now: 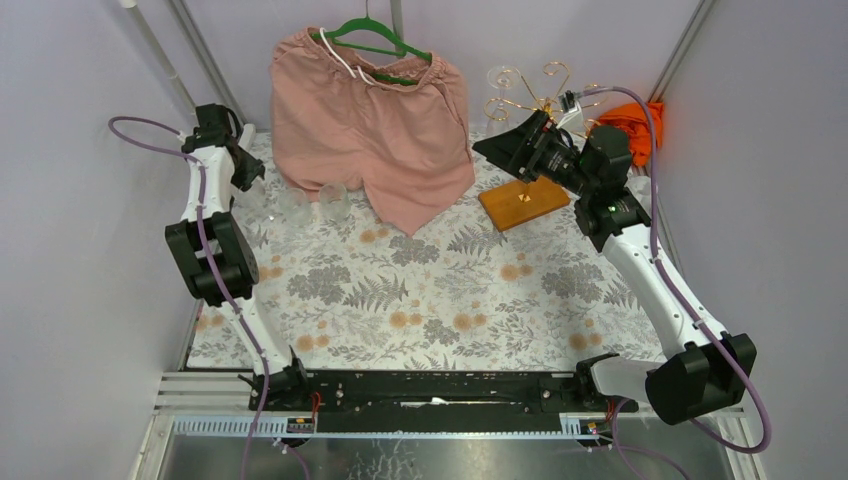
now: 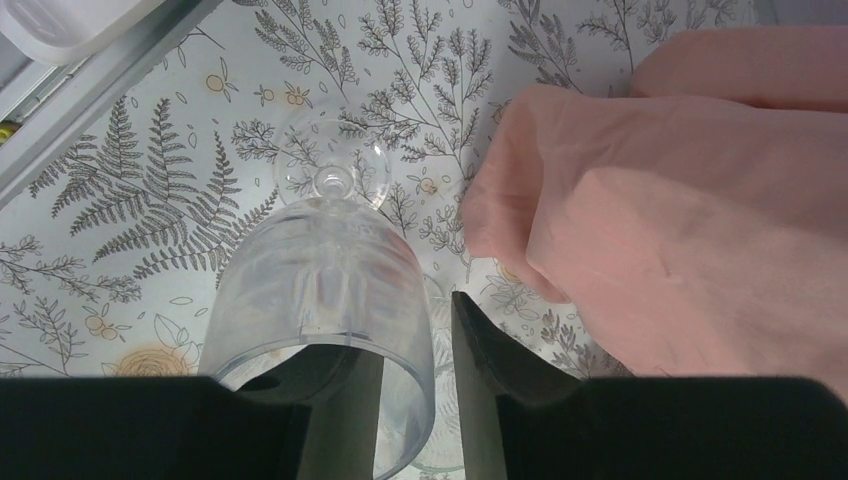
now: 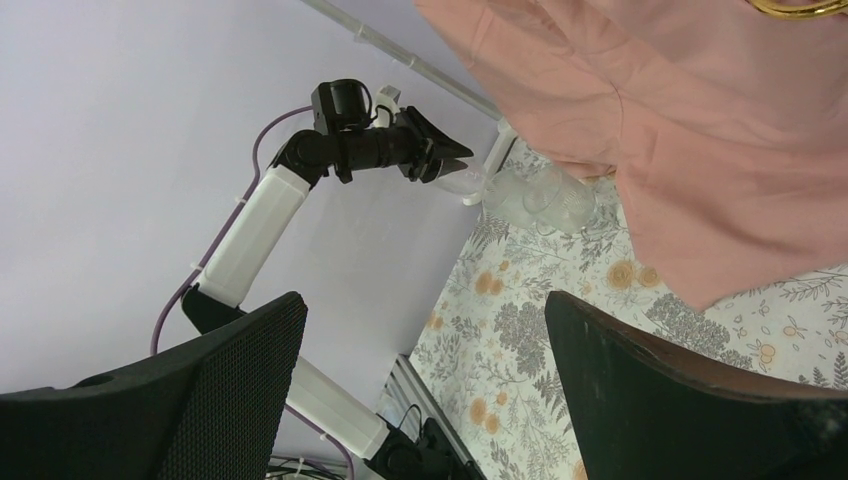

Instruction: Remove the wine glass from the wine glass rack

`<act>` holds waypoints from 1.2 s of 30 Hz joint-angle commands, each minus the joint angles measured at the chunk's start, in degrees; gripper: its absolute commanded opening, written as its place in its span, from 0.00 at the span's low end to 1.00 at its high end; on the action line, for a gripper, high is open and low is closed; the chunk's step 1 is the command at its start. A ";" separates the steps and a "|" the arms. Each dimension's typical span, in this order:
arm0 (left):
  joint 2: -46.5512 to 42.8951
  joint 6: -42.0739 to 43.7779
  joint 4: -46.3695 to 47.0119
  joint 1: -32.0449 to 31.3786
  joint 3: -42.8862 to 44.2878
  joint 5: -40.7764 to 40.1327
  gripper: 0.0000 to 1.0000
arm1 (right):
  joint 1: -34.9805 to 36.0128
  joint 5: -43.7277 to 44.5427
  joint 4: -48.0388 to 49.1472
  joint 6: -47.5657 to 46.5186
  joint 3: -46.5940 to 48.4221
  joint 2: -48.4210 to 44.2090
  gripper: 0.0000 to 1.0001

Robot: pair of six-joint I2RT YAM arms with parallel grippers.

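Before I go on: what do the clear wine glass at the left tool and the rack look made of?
Clear stemmed wine glass: transparent, glossy, the fern print shows through it; glass or clear plastic, cannot tell. Gold wire rack arms: thin, shiny, probably metal. Flat orange-brown rack base: matte, probably wood; grain not visible.

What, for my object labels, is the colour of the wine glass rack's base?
The base is orange-brown, clearest in the top external view.

Pale lilac walls [image 1: 780, 150] on 3 sides, evenly lit, w/ thin metal poles [image 1: 205, 60] in the back corners. Surface [image 1: 430, 300] has a white cloth w/ grey fern & orange fruit print. Aluminium rail [image 1: 200, 385] runs along the near edge.
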 commanded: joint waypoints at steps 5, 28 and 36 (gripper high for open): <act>-0.85 -0.75 1.90 0.45 -0.43 -1.13 0.53 | -0.61 -2.08 3.53 1.07 0.08 -1.58 0.99; -18.15 -0.81 9.84 -0.76 -4.61 -2.86 0.67 | -0.78 0.16 4.33 1.89 -1.13 -3.24 0.98; -25.16 0.27 10.14 -2.76 -4.04 -2.30 0.69 | -0.87 0.54 4.33 2.25 -1.34 -3.88 0.98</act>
